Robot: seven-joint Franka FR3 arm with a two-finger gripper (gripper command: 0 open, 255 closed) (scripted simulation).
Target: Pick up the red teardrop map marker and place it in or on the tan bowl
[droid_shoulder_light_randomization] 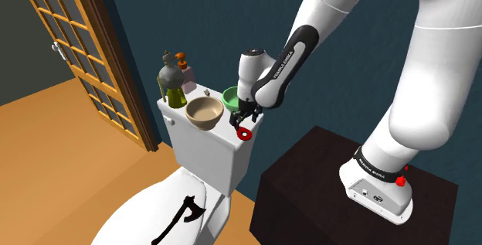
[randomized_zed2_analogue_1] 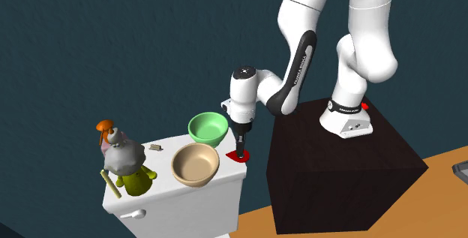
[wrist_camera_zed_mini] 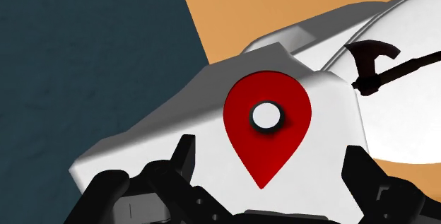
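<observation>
The red teardrop map marker lies flat on the near corner of the white toilet tank lid, its white centre hole facing up. My gripper hangs just above it, open. In the wrist view one finger stands on each side of the marker's pointed end without touching it. The tan bowl stands upright and empty on the same lid, a short way from the marker toward the shoulder view's left.
A green bowl stands behind the gripper on the lid. A grey-and-green figure and an orange-topped bottle crowd the lid's far end. A black axe lies on the toilet seat. A wooden door stands farther left.
</observation>
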